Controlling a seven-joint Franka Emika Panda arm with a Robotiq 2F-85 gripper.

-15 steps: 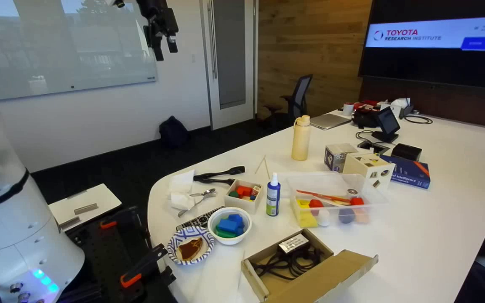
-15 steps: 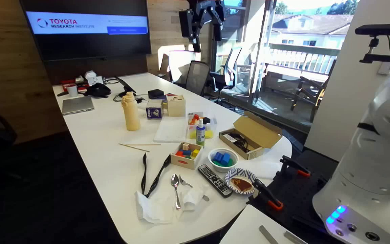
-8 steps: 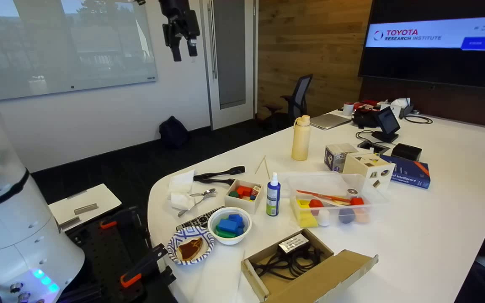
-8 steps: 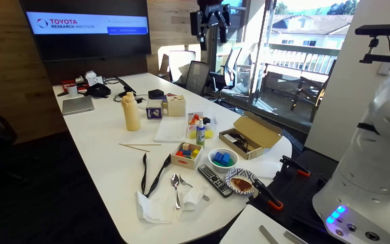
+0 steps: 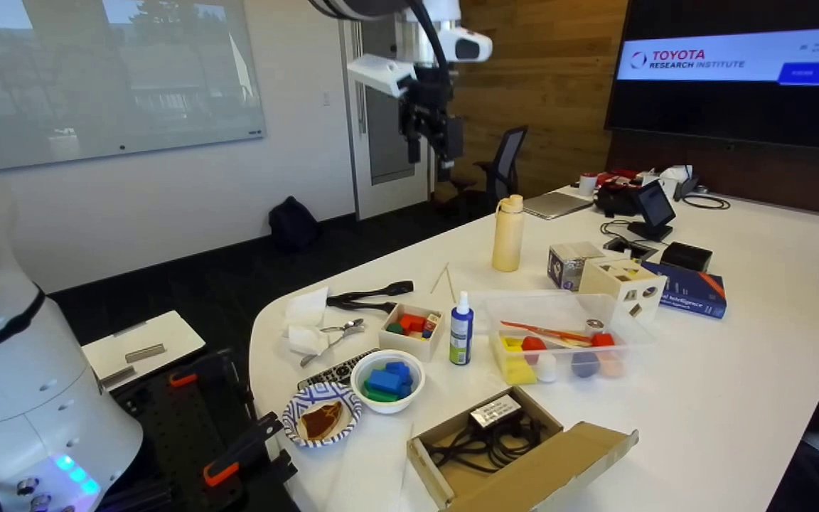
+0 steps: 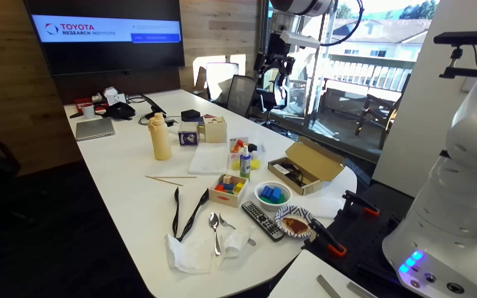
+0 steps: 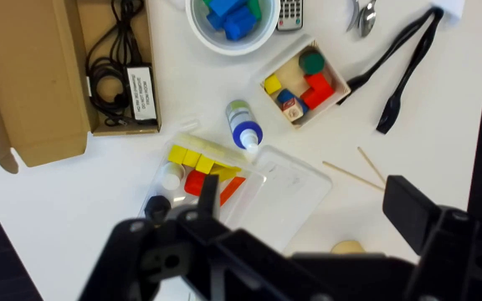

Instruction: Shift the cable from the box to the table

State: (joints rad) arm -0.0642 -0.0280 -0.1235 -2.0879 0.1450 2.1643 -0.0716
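across the foreground of both exterior views: white-topped surface [image 6: 122, 174], rounded at the end nearest the arm [image 6: 437, 198]; on it, yellow bottle [image 6: 162, 138] and spray bottle [image 5: 461, 338], both upright, with black tongs [image 6: 191, 217], remote [image 6: 262, 220] and spoon [image 6: 213, 220] lying flat. beyond the far end, large screen [image 6: 106, 31] with red toyota lettering, beside wood panelling [image 6: 215, 31]; in an exterior view, whiteboard [image 5: 118, 85] on a pale wall [image 5: 239, 192]; in an exterior view, office chairs [image 6: 242, 97] near the long edge.

near the rounded end: shallow tan cardboard box [image 7: 65, 75], lid [image 7: 27, 83] folded back; within its low walls, cable [image 7: 94, 83], thin and black, in loose loops, together with a white-labelled black block [image 7: 142, 94]. close by, white bowl [image 7: 232, 49] of blue and green blocks [image 7: 240, 23]; just beside the bowl, patterned plate [image 5: 297, 403] with brown piece [image 5: 321, 421]. between bowl and tongs, small pale box [image 6: 218, 196] of coloured pieces [image 7: 318, 90]; beside the spray bottle, clear bin [image 5: 559, 350] of red and yellow shapes [image 7: 191, 158], with flat cover [image 7: 293, 184] next to it.

over the surface, well above bottles and containers: outstretched upper part of the arm, raised high, jaws pointing down. in the wrist view, jaws spread wide apart across the lower half, with cardboard box and cable toward the upper left, well away from both jaws.
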